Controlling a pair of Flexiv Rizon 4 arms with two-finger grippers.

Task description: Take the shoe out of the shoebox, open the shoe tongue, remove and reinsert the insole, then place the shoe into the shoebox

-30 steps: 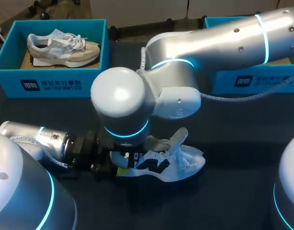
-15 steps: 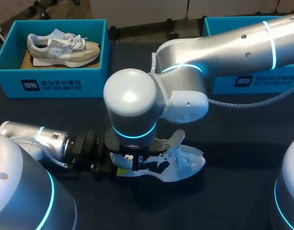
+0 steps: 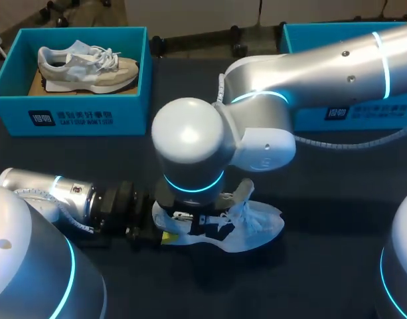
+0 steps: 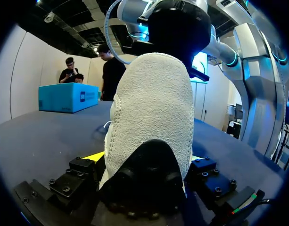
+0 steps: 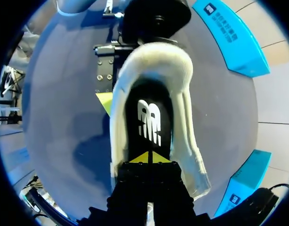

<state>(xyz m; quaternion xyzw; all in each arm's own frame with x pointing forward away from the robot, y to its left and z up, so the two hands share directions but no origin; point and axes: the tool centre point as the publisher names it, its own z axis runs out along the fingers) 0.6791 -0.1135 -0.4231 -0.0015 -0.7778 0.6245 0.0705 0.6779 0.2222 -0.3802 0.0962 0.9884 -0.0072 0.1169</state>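
Right gripper [image 5: 149, 159] with yellow tips together, low inside the white shoe [image 3: 256, 226], right at its black insole [image 5: 149, 117]; impossible to tell whether pinching it. Left gripper [image 4: 145, 162] clamped on that shoe's heel from both sides, near middle of the table [image 3: 336, 212], toe pointing right. Far left, a blue shoebox [image 3: 77, 118] holding a grey shoe [image 3: 87, 65]; far right, a second blue shoebox [image 3: 352, 111], partly behind the right arm [image 3: 323, 66]

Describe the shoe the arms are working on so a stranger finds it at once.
On the dark table, nearer than the left box, the white shoe lies on the bare top under the right arm. Unlike the grey-beige shoe inside that box, it has a black insole and sits in no box.
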